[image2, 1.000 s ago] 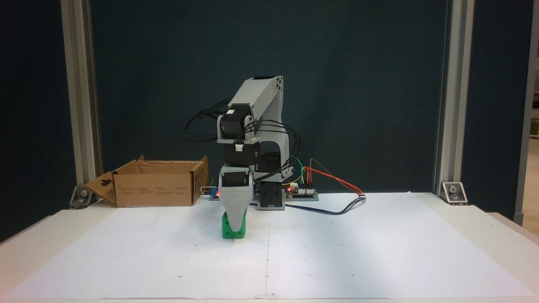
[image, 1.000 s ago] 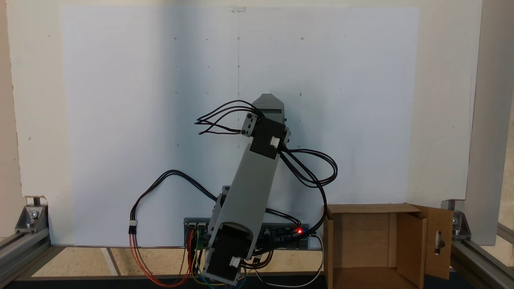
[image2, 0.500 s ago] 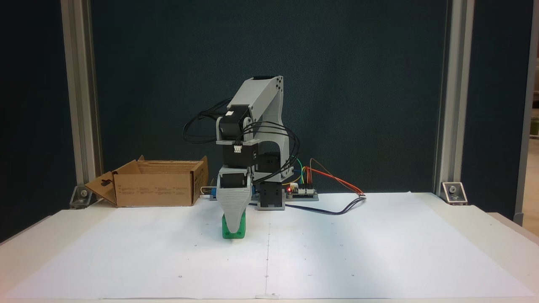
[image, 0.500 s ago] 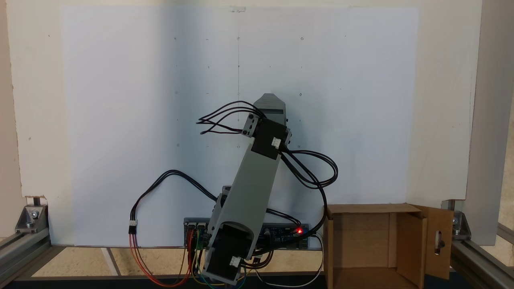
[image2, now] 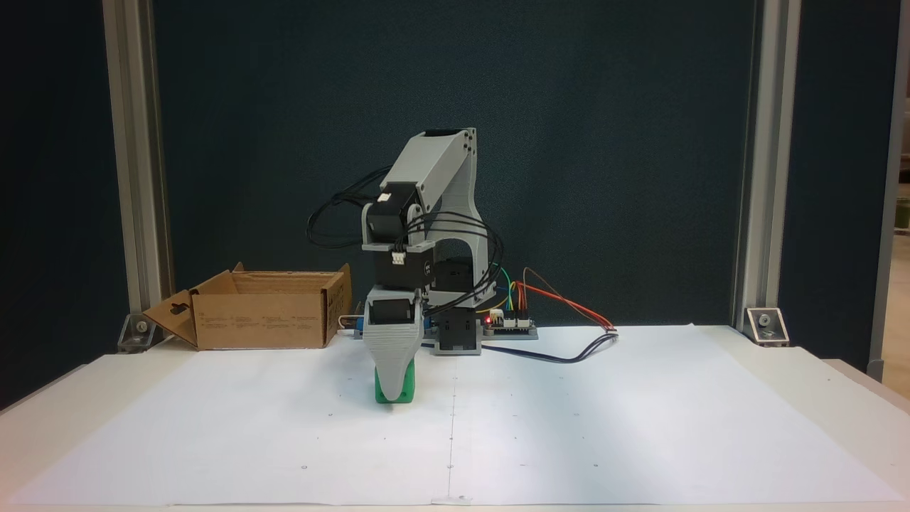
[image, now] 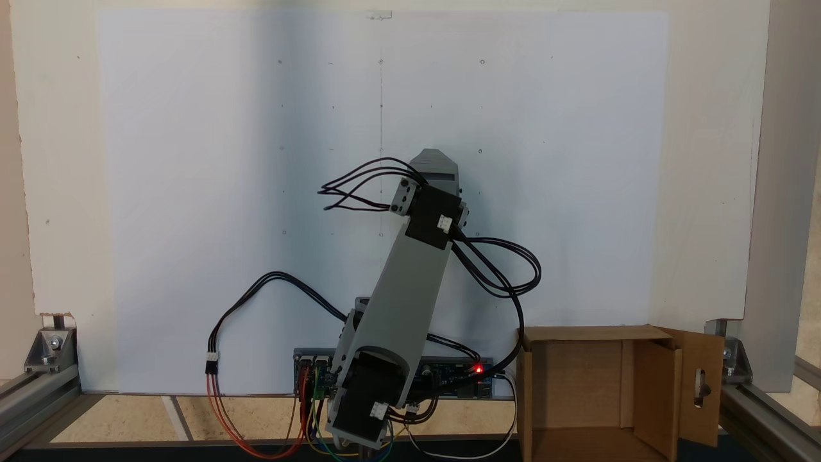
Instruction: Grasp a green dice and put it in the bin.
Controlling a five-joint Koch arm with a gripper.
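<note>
White paper (image2: 569, 419) covers the tabletop, with a dark blue backdrop (image2: 604, 142) behind the arm in a fixed view. Near the sheet's middle sits the green dice (image2: 404, 392), a cube with no long axis to speak of; it rests flat on the paper, one face turned squarely toward that camera. The gripper (image2: 393, 387) points straight down over it, its grey front jaw covering most of the dice's near face, so green shows only at the jaw's 3, 6 and 9 o'clock. The two jaws line up one behind the other, and I cannot tell how wide they stand or whether they pinch the cube. From the dice, the bin (image2: 266, 309) lies toward 10 o'clock, well apart, its slotted flap hanging out to the left. In a fixed view from above the bin (image: 648, 385) sits at 4 o'clock from the arm's wrist.
</note>
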